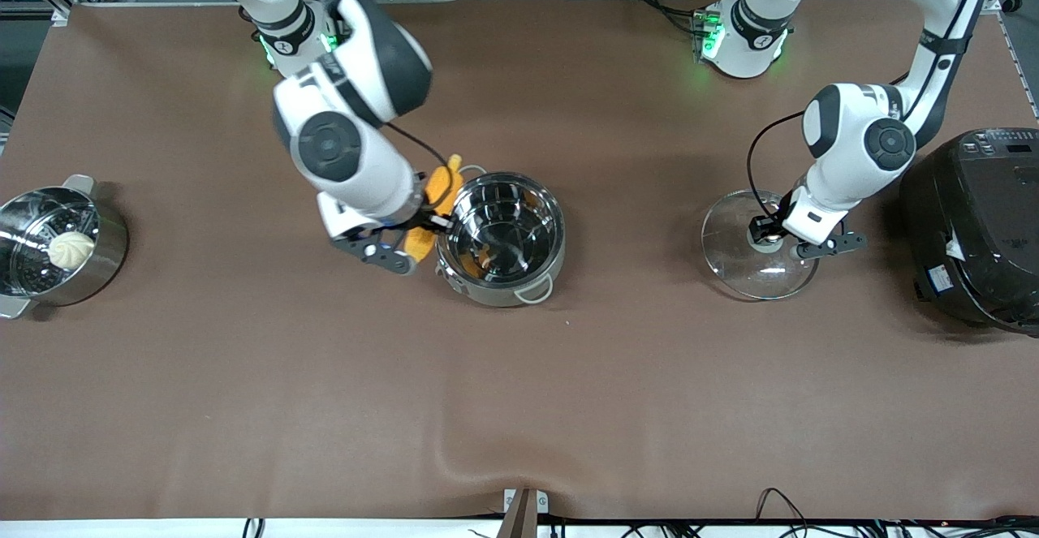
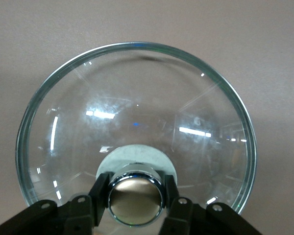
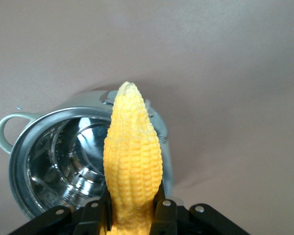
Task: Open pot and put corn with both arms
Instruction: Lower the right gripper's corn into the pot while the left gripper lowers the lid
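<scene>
At the right arm's end of the brown counter (image 1: 243,408) stands a steel steamer pot with a perforated insert and a white bun (image 1: 57,247), no part of this job. Toward the middle, the round shiny stainless-steel pot with two small loop handles (image 1: 501,239) stands open and holds nothing that the pictures show. The right gripper (image 1: 428,223) hangs at the pot's rim on the side toward the right arm's end, its jaws closed around the lower part of the yellow-orange tapered corn cob (image 1: 436,205); in the right wrist view the corn (image 3: 131,161) points out over the rim of the pot (image 3: 54,161).

Toward the left arm's end, well apart from the pot, the clear glass lid with its round knob (image 1: 759,244) hangs just over the counter. The left gripper (image 1: 769,230) holds it, jaws closed against either side of the knob, as the left wrist view shows on the lid (image 2: 137,122). Just beside the lid stands a large black rice cooker (image 1: 974,225).

So the opening looks done: the lid is off but not yet set down. What is left seems to be carrying the corn fully over the opening and letting it go inside, and setting down the lid.

The rice cooker carries a small white label and a control panel, but no writing or brand can be read anywhere.
</scene>
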Motion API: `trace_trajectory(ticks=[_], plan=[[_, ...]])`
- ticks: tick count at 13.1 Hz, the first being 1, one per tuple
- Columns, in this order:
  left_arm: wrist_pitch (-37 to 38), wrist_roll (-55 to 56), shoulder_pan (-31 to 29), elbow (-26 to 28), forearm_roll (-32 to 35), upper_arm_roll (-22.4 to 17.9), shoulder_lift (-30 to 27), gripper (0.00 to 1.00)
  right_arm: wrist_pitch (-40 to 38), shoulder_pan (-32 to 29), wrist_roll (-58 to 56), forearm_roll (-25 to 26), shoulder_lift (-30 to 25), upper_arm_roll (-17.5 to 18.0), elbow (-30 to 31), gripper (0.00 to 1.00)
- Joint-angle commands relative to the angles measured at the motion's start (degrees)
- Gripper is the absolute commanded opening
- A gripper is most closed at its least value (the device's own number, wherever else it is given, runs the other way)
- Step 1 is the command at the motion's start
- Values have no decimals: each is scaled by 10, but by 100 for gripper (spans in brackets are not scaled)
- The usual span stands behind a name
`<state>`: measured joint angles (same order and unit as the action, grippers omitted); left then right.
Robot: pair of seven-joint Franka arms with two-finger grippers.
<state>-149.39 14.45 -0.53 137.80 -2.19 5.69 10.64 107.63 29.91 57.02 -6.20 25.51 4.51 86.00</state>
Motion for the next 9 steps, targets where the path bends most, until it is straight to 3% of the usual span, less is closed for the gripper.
trace_trajectory(ticks=[1, 2, 3, 4, 6, 9], plan=[[-19, 0, -5, -4, -5, 1, 12, 16, 38, 44, 75, 33, 42, -7, -21, 0], [-19, -1, -5, -7, -5, 1, 14, 27, 51, 52, 91, 41, 53, -6, -21, 0], [-17, -2, -4, -13, -5, 0, 18, 46, 63, 56, 99, 44, 62, -6, -21, 0], [-15, -3, -5, -23, -5, 0, 21, 99, 78, 57, 103, 44, 72, -6, -21, 0], [-1, -3, -22, -56, -4, -3, -1, 100, 108, 60, 118, 44, 91, -7, -21, 0], [177, -21, -52, -186, -2, 0, -13, 100, 123, 63, 119, 48, 104, -12, -20, 0]])
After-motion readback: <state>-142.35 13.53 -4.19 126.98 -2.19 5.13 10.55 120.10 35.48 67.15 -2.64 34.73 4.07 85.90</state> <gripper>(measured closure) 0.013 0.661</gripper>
